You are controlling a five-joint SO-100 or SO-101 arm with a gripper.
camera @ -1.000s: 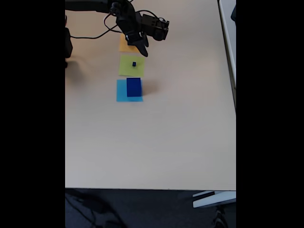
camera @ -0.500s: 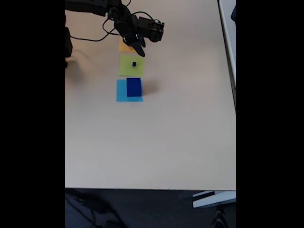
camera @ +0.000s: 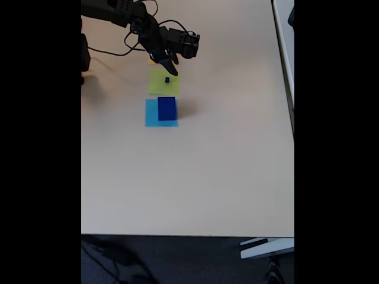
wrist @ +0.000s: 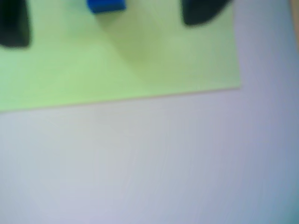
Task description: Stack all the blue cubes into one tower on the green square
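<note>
In the fixed view a small blue cube sits on the green square, near its middle. A large blue cube stands on a light-blue paper square just in front of it. My gripper hangs over the green square's far edge, just beyond the small cube. The blurred wrist view shows the small blue cube at the top edge on the green square. My gripper is open there, its dark fingers wide apart on either side of the cube, not touching it.
The arm reaches in from the top left, with a black cable trailing on the beige table. The table's right edge and front edge bound a broad bare area in front of the squares.
The gripper has moved slightly left and come down toward the green square's far edge, nearer the small cube. Neither cube has moved.
</note>
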